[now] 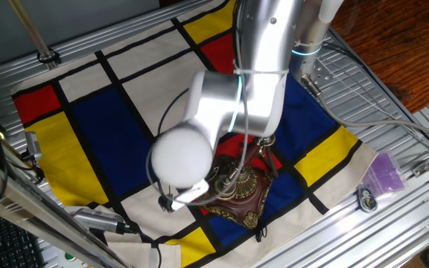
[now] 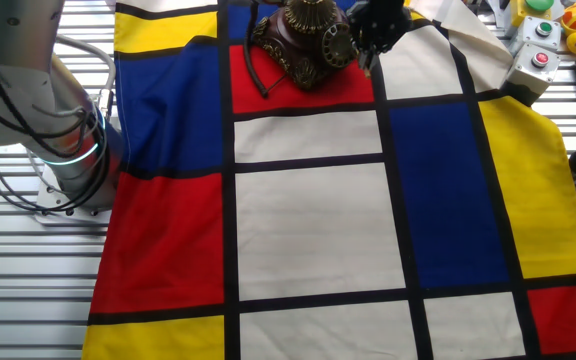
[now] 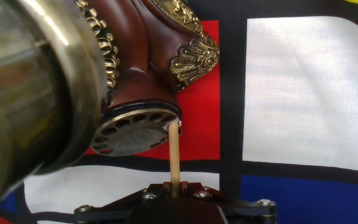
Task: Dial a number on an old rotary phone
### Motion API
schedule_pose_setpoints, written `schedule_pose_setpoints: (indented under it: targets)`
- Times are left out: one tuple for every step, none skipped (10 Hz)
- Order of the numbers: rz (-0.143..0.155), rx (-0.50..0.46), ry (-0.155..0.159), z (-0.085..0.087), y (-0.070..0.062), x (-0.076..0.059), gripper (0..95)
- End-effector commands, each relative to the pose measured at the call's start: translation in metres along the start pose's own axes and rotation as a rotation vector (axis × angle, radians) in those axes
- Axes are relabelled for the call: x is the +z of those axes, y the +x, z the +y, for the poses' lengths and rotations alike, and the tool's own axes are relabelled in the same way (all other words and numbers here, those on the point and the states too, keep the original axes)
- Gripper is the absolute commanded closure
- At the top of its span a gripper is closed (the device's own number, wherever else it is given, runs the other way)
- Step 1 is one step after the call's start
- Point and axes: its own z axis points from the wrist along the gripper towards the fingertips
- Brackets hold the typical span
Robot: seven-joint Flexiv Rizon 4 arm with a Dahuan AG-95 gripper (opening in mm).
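The old rotary phone [image 1: 238, 192] has a dark reddish wooden base with brass filigree trim. It stands on a colour-block cloth, at the near edge in one fixed view and at the far edge in the other fixed view [image 2: 303, 42]. In the hand view its round brass dial [image 3: 132, 130] faces down-right, and the blurred brass handset end [image 3: 30, 93] fills the left. My gripper [image 3: 175, 186] is shut on a thin wooden stick [image 3: 174, 152]. The stick's tip touches the dial's right rim at a finger hole. In the other fixed view the gripper [image 2: 376, 30] sits just right of the dial.
The cloth [image 2: 308, 230] has red, blue, yellow and white panels with black lines. My arm [image 1: 229, 97] hangs over the phone. A button box [image 2: 533, 65] and small toys stand at the far right. A purple item [image 1: 384, 175] lies on the metal table.
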Motion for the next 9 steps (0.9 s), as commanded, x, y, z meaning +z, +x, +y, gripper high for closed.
schedule_pose_setpoints:
  targets:
    - [-0.050, 0.043, 0.028, 0.008, 0.016, 0.000, 95.0]
    - [-0.056, 0.053, 0.034, 0.010, 0.020, 0.001, 95.0]
    - [-0.084, 0.080, 0.059, 0.015, 0.032, 0.004, 95.0]
    - [-0.110, 0.097, 0.068, 0.019, 0.043, 0.008, 95.0]
    - [-0.135, 0.118, 0.070, 0.022, 0.049, 0.011, 95.0]
    - [-0.158, 0.119, 0.079, 0.024, 0.055, 0.015, 95.0]
    - [-0.169, 0.121, 0.093, 0.026, 0.059, 0.018, 95.0]
    - [-0.193, 0.118, 0.116, 0.029, 0.068, 0.025, 95.0]
    - [-0.192, 0.107, 0.131, 0.030, 0.071, 0.029, 95.0]
